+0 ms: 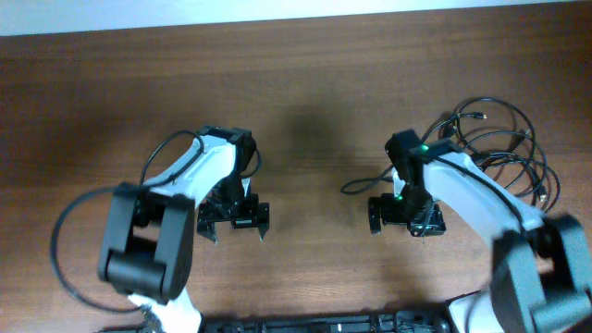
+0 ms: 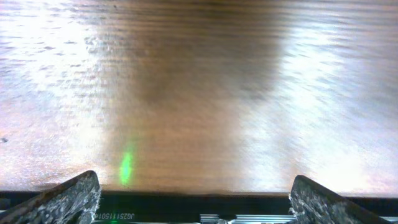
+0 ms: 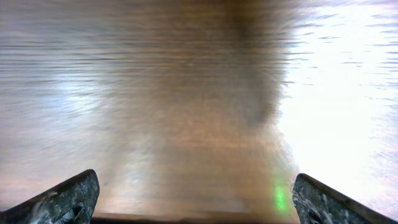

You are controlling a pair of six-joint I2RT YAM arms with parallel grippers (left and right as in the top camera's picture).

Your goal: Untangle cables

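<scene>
The cables are thin black cords looped in loose rings at the right of the brown table, seen only in the overhead view. My right arm's own wire loops left toward the table's middle. My right gripper is open and empty, just left of and nearer the front than the loops. My left gripper is open and empty at the left centre, far from the cables. Both wrist views show only bare wood between wide-apart fingertips, the left gripper and the right gripper.
The table's far edge meets a white surface at the top. A dark base rail lies along the front edge between the arms. A black arm wire loops out at the left.
</scene>
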